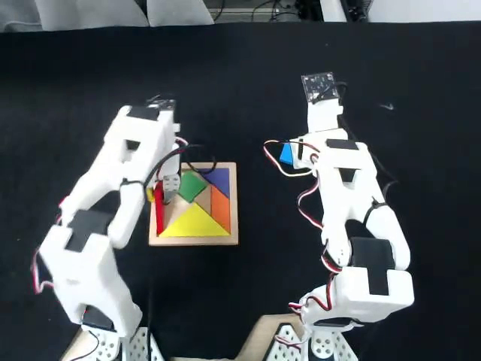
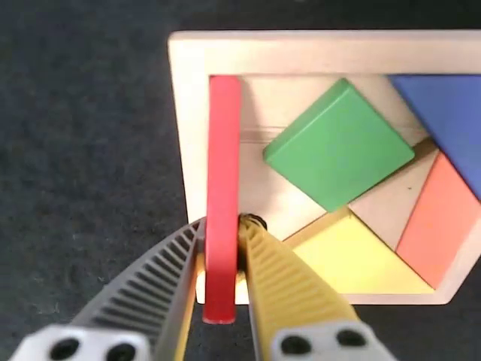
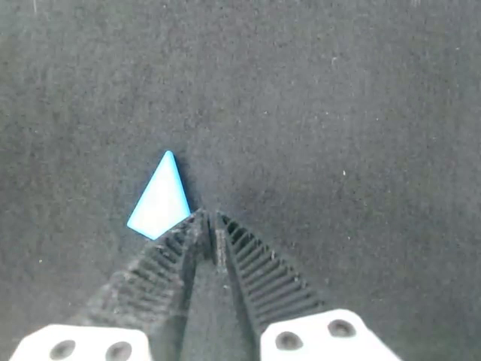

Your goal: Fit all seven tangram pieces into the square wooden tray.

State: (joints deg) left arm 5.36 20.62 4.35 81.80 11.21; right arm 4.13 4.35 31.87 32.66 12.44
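The left gripper (image 2: 222, 248) is pinching the red piece (image 2: 223, 150) on edge, and the piece is reaching ahead along the tray (image 2: 301, 53) wall. Tipping it flat toward the green square (image 2: 338, 147) should seat it. The right gripper (image 3: 209, 222) is resting pressed together, with the blue triangle (image 3: 161, 199) just beside it.

I work at a lab bench, it seems: a black-draped table (image 1: 421, 90), with cables (image 1: 282, 9) trailing past its far edge.
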